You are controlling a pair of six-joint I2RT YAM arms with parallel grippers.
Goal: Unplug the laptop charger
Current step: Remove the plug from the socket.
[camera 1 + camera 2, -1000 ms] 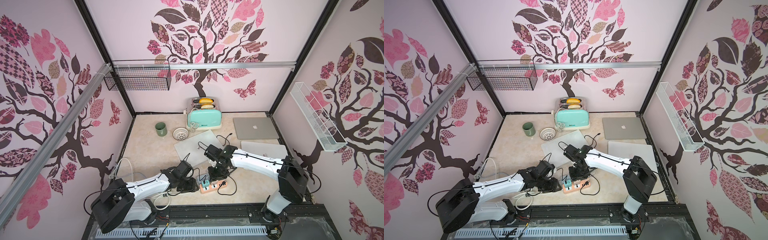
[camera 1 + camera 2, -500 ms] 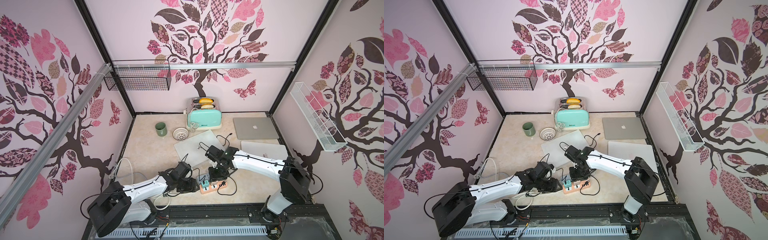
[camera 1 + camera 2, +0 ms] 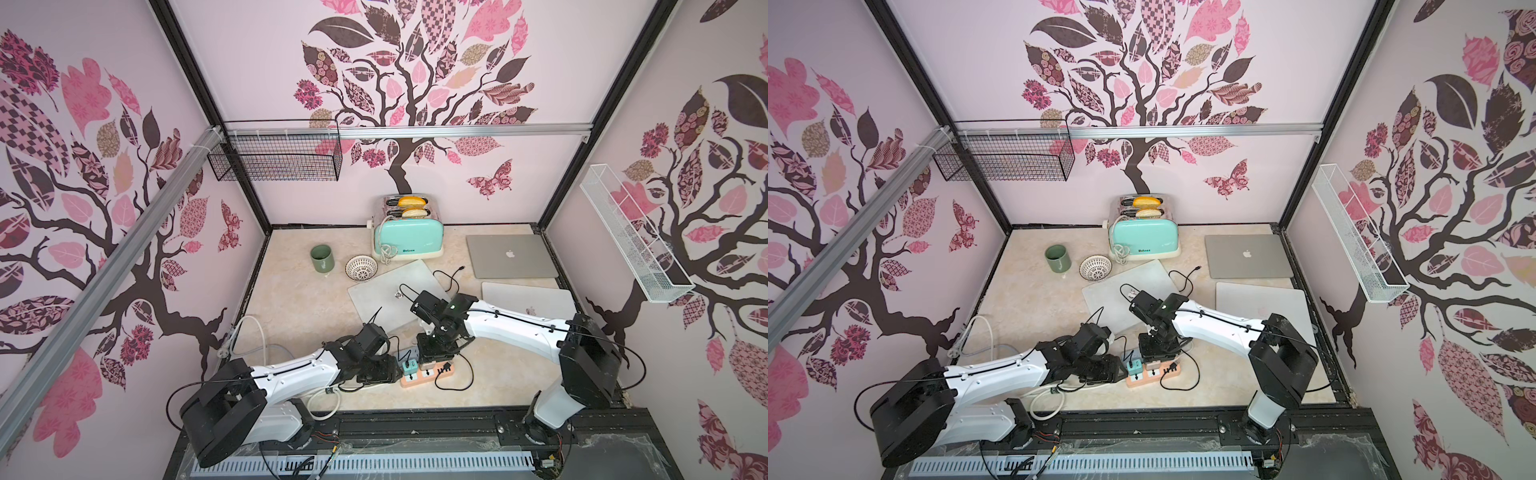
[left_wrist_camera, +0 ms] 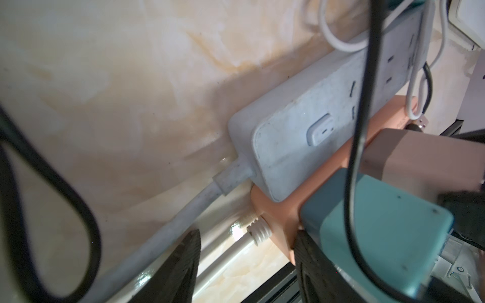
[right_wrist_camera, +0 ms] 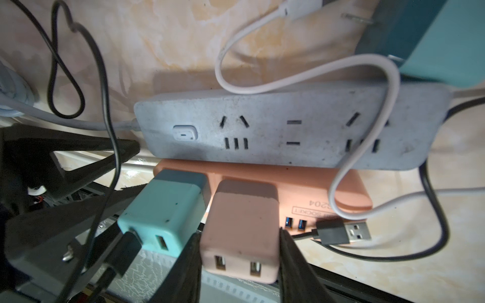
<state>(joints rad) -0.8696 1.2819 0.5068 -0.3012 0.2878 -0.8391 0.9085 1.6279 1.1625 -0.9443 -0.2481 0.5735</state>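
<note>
The left pincer (image 4: 248, 236) has eased wider and stands open beside the teal plug (image 5: 162, 210). The right pincer (image 5: 238, 233) is clamped on the pink laptop charger (image 5: 244, 217), seated in the orange strip (image 5: 349, 189) at 6 o'clock on the desk (image 3: 299, 316). It looks light, rigid and smooth: squeeze its 2 flat sides.

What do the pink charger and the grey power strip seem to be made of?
The pink charger looks like matte moulded plastic: smooth rounded edges, small dark specks. The grey power strip is probably plastic too, matte and scuffed, with moulded slots.
</note>
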